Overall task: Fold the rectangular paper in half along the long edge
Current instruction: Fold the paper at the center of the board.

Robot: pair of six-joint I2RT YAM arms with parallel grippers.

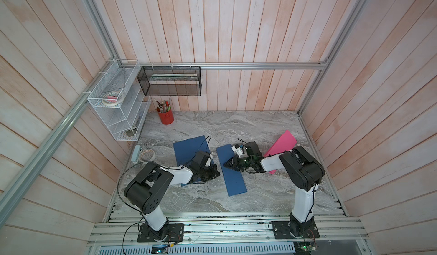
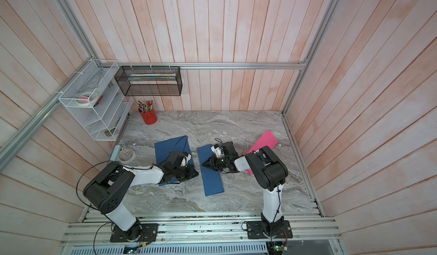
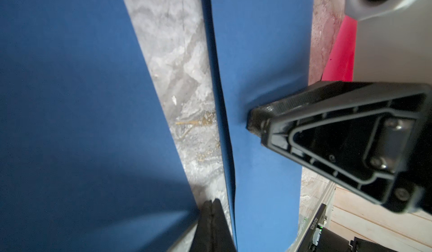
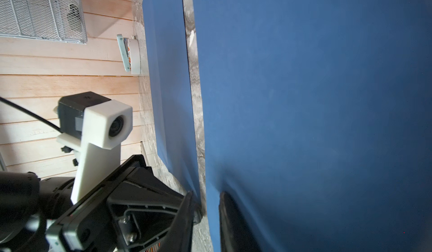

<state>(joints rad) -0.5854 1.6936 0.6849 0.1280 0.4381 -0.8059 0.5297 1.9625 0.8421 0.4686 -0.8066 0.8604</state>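
A grey marble tabletop (image 1: 260, 128) carries everything. On the robot's left wall hangs a white wire shelf (image 1: 118, 114). Its top tier holds rolls of tape (image 1: 112, 99) and its bottom tier holds a small dark thing too small to name. Beside it on the back rail hangs a black mesh basket (image 1: 170, 86) with a long pale flat item (image 1: 173, 76) in its upper level.

A wide blue sheet (image 1: 186, 147) lies under the left arm. Just beside it, with a strip of marble between them, lies the narrow blue sheet (image 1: 234, 183) at the table's middle, two layers showing along its long edge. A pink sheet (image 1: 282, 141) lies partly under the right arm.

The left gripper (image 3: 211, 203) has its fingers pressed together on nothing, tip at the wide sheet's edge. The right gripper (image 1: 225, 166) presses on the narrow sheet, and whether its jaws are parted I cannot tell.

A red cup (image 1: 166, 118) in the back corner holds pencils and pens (image 1: 163, 106). A small round dish (image 1: 147, 154) sits at the left edge, contents unclear.
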